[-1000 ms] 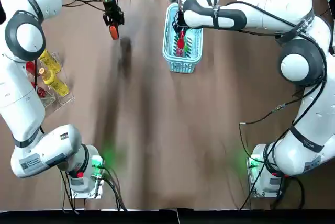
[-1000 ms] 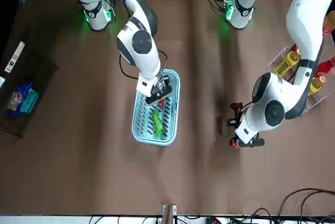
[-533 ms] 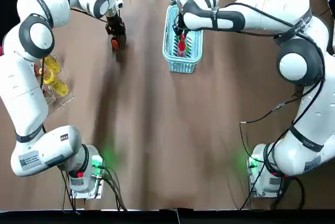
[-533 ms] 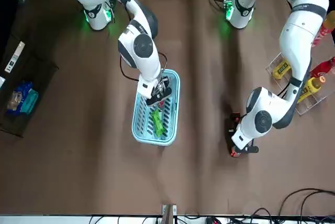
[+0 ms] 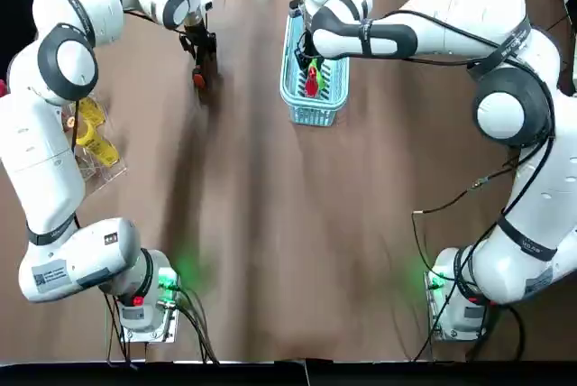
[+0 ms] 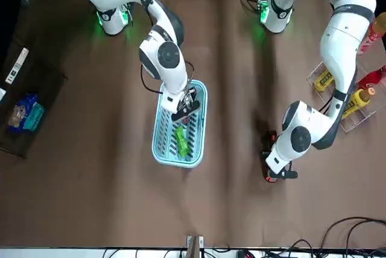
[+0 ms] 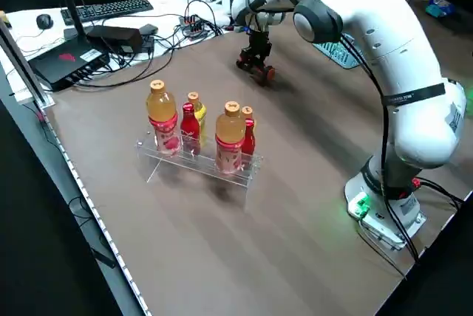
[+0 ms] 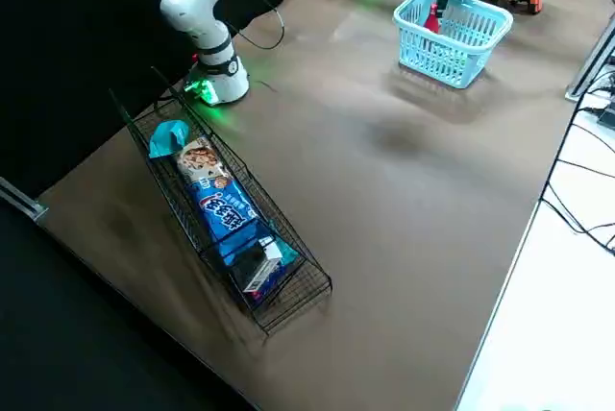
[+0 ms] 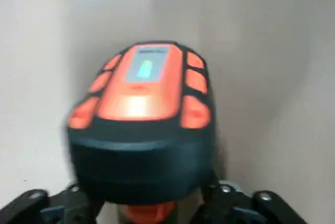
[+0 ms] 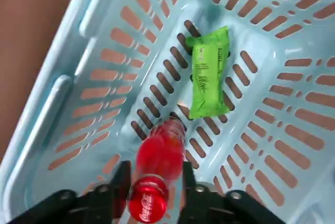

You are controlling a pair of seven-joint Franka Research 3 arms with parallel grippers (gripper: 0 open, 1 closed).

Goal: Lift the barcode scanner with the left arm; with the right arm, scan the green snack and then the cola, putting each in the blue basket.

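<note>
Straight below the right gripper (image 10: 152, 195), closed on the neck of the upright cola bottle (image 10: 157, 158), lay the floor of the blue basket (image 10: 55, 109), the green snack (image 10: 208, 80) just beyond; the left gripper (image 9: 149, 208) clasped the barcode scanner (image 9: 144, 140).

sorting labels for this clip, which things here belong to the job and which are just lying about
Job: barcode scanner in left gripper; cola in right gripper; green snack; blue basket.
Lying about: rack of drink bottles; wire tray of snacks; keyboard.
</note>
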